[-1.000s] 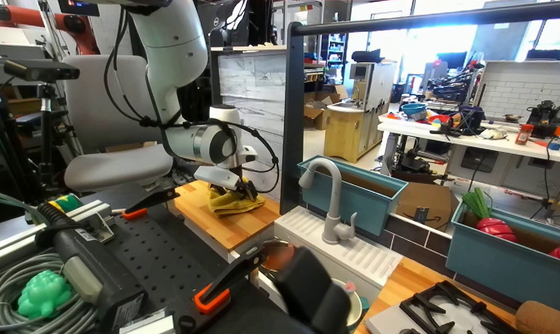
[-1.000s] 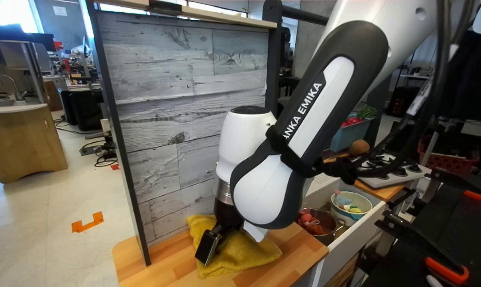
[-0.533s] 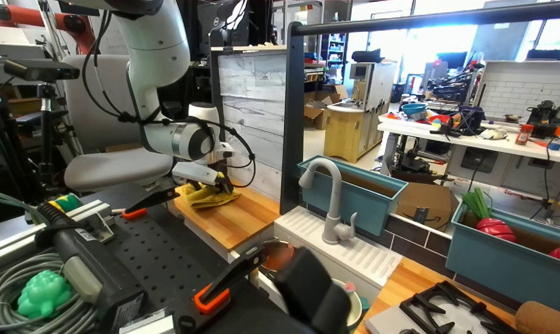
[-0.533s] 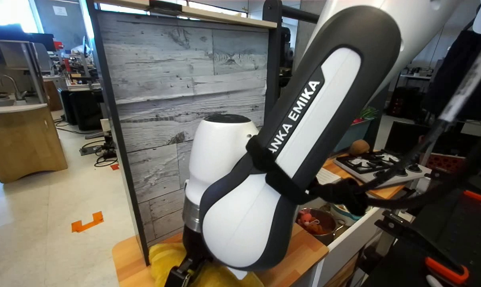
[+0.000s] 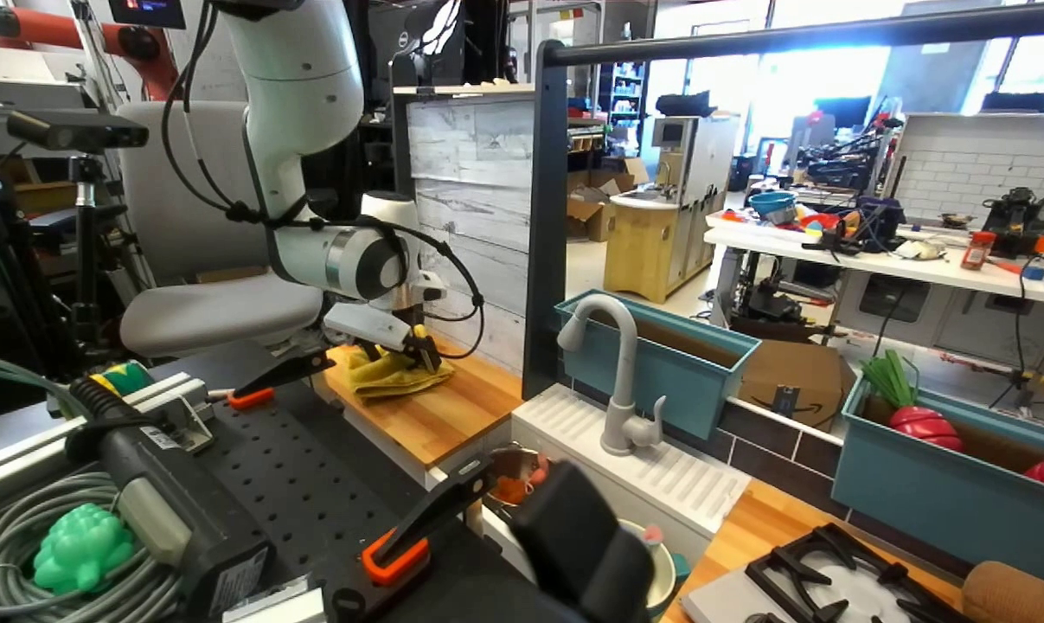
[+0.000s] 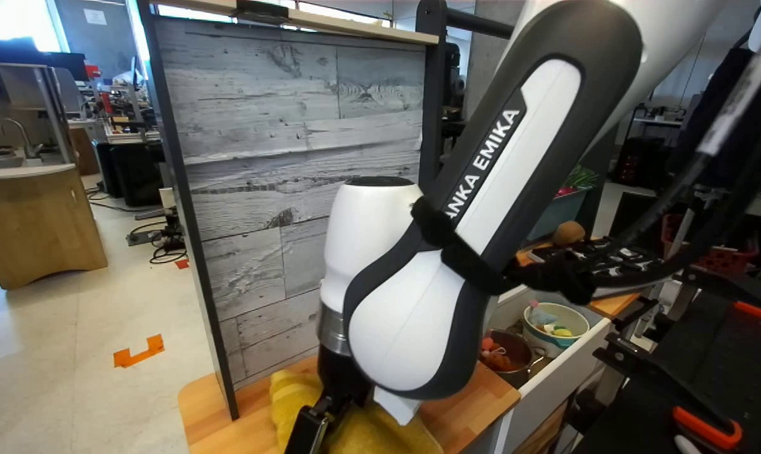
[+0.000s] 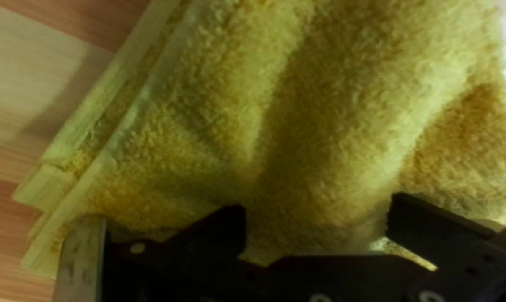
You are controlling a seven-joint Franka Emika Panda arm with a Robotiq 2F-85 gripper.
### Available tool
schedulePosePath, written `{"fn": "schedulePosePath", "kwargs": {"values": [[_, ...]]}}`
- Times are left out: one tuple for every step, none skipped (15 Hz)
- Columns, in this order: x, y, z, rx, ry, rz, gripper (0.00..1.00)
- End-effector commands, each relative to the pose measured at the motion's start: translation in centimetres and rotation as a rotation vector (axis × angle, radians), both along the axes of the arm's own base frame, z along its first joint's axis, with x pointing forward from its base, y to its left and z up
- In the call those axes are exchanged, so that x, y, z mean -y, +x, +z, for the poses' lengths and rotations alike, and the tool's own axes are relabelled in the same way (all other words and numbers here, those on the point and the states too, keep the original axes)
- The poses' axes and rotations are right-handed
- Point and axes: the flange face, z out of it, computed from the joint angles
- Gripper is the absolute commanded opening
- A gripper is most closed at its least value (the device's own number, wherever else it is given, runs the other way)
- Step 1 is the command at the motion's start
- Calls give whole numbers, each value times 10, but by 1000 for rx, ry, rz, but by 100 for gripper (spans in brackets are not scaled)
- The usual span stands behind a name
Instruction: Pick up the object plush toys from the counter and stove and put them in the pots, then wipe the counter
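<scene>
Step in hand, by judgement: wiping the counter (image 5: 442,420). The gripper (image 7: 313,209) rests on the yellow cloth (image 7: 320,105), jaws spread wide; the fabric bunches between and beneath them, no pinch evident. In an exterior view the yellow cloth lies toward eight o'clock. Plush toys (image 6: 497,359) sit in the metal pot (image 6: 517,378) and the white pot (image 6: 544,345), at two o'clock from the gripper. Next move likely calls for steady downward pressure and a sweep toward four o'clock in the former view, across bare counter.
</scene>
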Motion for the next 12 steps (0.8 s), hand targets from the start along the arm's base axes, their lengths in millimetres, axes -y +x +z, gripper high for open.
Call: {"fn": "schedulePosePath", "kwargs": {"values": [[79,-8,-5,-52,-27,-124,100],[91,-5,-1,-46,-3,-135,100],[100,-2,3,-46,17,-147,100],[103,0,6,-36,49,-146,100],[103,1,10,-24,83,-136,100],[96,3,18,-8,128,-111,100],[90,2,25,6,157,-88,100],[81,0,38,10,183,-56,100],[75,-2,50,4,190,-22,100],[69,-5,68,3,191,0,100],[64,-7,83,-6,199,17,100],[61,-12,105,-13,184,24,100]]}}
